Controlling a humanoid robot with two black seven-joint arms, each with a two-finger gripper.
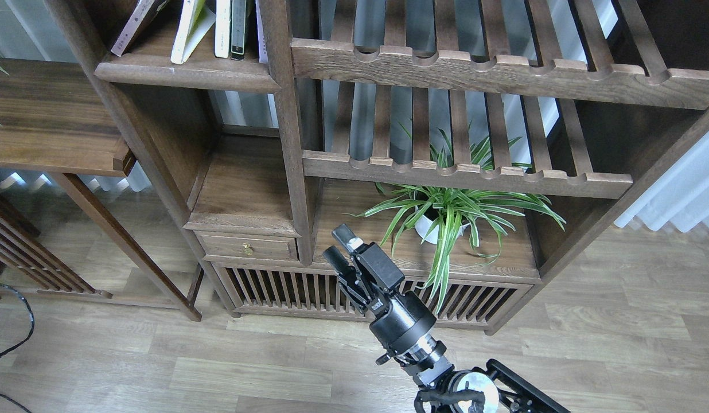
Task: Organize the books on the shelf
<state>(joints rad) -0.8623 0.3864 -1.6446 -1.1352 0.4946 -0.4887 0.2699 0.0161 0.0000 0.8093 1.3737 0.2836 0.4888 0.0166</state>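
Several books stand on the solid dark wood shelf (188, 71) at the top left, cut off by the frame's top edge. A dull maroon-brown book (137, 26) leans at the left. A book with a yellow-green edge (188, 31) leans beside it. A white book (222, 28) and a dark one (238, 28) stand upright. No red book shows. My right gripper (339, 245) is raised in front of the bookcase's lower middle, far below the books, with its fingers apart and nothing between them. My left gripper is out of view.
Two slatted racks with notched rails (469, 63) fill the upper right. A potted spider plant (446, 215) stands just right of my gripper. A small drawer (248, 248), a side table (50, 115) at left and a black cable (22, 321) on the floor are nearby.
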